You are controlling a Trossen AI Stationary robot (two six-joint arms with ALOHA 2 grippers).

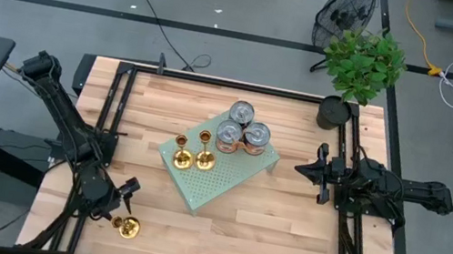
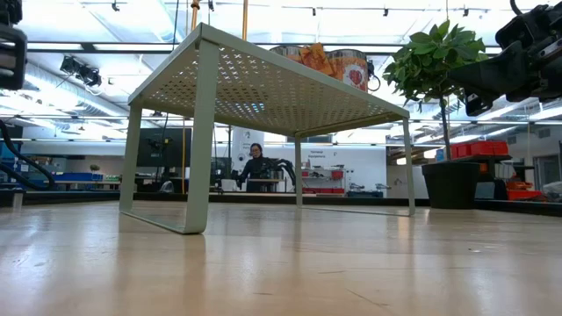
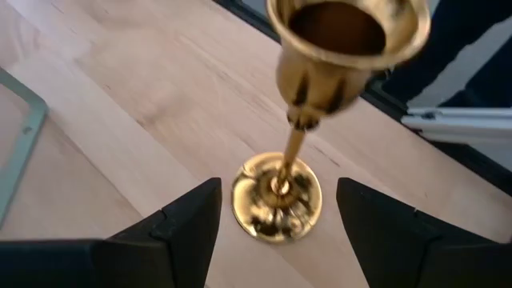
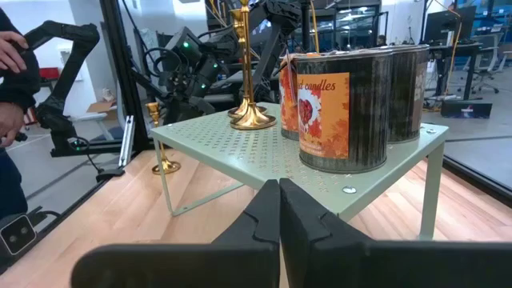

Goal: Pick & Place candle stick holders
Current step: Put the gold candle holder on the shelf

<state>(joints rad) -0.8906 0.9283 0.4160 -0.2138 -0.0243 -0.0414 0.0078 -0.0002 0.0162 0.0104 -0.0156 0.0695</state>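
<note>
One gold candle stick holder (image 3: 280,204) stands upright on its round base on the wooden table near the front left corner; it also shows in the high view (image 1: 128,227). My left gripper (image 3: 276,236) is open just above it, touching nothing. In the high view my left gripper (image 1: 121,206) is right beside the holder. Two more gold holders (image 1: 183,157) (image 1: 204,154) stand on the green perforated shelf (image 1: 227,178). My right gripper (image 4: 279,216) is shut and empty, to the right of the shelf (image 1: 307,169).
Three silver cans (image 1: 241,128) with orange labels stand on the shelf's far end, next to the two holders. A potted plant (image 1: 361,66) is at the table's far right corner. Black frame rails (image 1: 111,126) run along the table's left and right sides. A person (image 2: 255,165) is in the room beyond.
</note>
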